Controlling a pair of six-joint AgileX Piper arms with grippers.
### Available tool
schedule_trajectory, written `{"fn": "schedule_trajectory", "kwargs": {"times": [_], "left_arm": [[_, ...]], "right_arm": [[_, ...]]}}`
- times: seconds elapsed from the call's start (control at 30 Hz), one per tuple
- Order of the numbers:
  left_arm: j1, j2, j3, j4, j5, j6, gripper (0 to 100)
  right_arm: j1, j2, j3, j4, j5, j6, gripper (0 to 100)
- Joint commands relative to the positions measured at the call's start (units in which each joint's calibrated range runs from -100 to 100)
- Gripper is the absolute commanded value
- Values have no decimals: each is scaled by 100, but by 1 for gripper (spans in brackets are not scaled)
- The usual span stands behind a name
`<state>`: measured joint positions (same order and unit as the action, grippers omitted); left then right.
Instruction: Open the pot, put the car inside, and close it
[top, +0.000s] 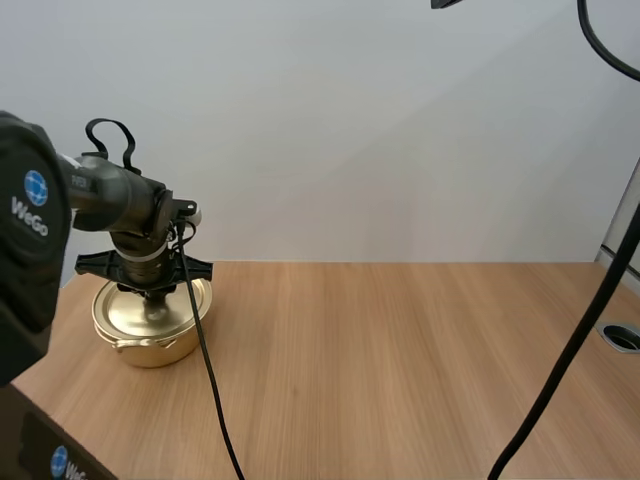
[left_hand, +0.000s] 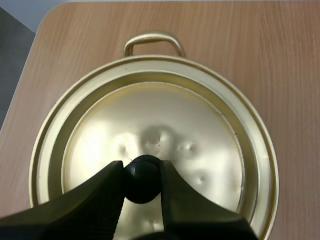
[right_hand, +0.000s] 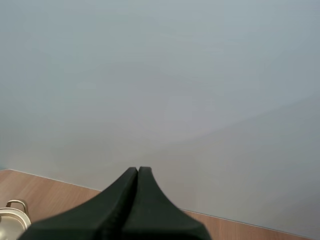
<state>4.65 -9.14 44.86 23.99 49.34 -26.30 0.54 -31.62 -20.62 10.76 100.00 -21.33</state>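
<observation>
A gold pot (top: 150, 345) stands at the table's far left with its gold lid (left_hand: 200, 135) resting on it. My left gripper (top: 157, 297) reaches down at a slant onto the lid, and its fingers (left_hand: 100, 192) pinch the black lid knob (left_hand: 142, 179) between them. One loop handle (left_hand: 152, 42) of the pot points toward the table's edge. My right gripper (right_hand: 138, 172) is raised above the table, shut on nothing, its fingers lying together as one dark wedge. Far off beyond it sits the pot (right_hand: 11, 217).
The wooden table (top: 400, 360) stretches bare to the right of the pot. A round grommet hole (top: 622, 336) sits at the table's right edge. The pot stands close to the table's rounded left corner (left_hand: 55, 12).
</observation>
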Motion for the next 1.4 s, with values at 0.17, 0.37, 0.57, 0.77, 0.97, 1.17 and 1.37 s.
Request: {"fn": "schedule_trajectory", "kwargs": {"times": [0.17,0.37,0.57,0.77,0.97,1.17,1.37], "left_arm": [[1,228,4,-14,-30,-4,0],[1,450,4,-96,-30,-4,0],[1,606,4,-96,-30,-4,0],[1,605,4,-96,-53,-4,2],[1,605,4,53,-88,-4,27],[1,593,-167,501,291,-4,83],[1,593,-369,818,444,-4,100]], "right_arm": [[1,-65,4,8,0,2,0],[1,-126,4,8,0,2,0],[1,-126,4,8,0,2,0],[1,-126,4,48,0,2,0],[1,-126,4,231,0,2,0],[1,-126,4,319,0,2,0],[1,-126,4,395,0,2,0]]}}
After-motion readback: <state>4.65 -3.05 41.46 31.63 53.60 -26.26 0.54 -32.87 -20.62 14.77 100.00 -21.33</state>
